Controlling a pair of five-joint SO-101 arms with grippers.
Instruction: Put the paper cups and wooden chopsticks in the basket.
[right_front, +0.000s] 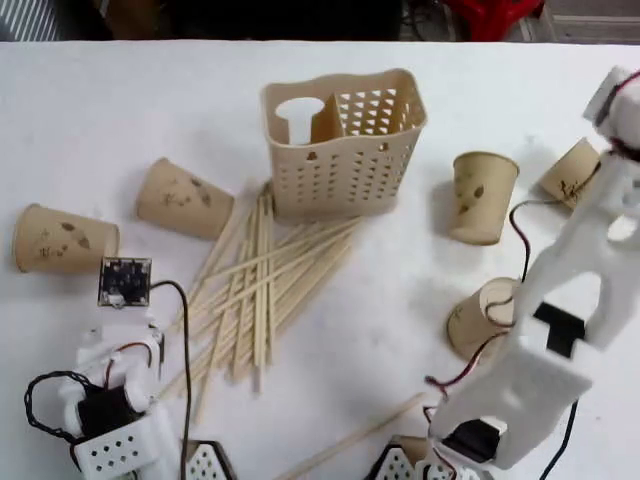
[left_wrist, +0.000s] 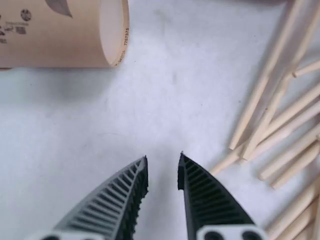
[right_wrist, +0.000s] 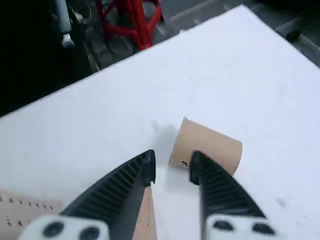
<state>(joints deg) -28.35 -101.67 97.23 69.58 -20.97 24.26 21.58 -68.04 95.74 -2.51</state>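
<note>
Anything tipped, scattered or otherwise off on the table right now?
Nothing looks damaged, but four paper cups lie on their sides: two left of the basket, two to its right. A fifth cup appears upright. The chopsticks sprawl in a loose fan before the basket, and one stray chopstick lies apart toward the near edge.

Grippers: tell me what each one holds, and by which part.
Nothing. The left gripper is open over the table; the right gripper is open, clear of the cup beyond it.
</note>
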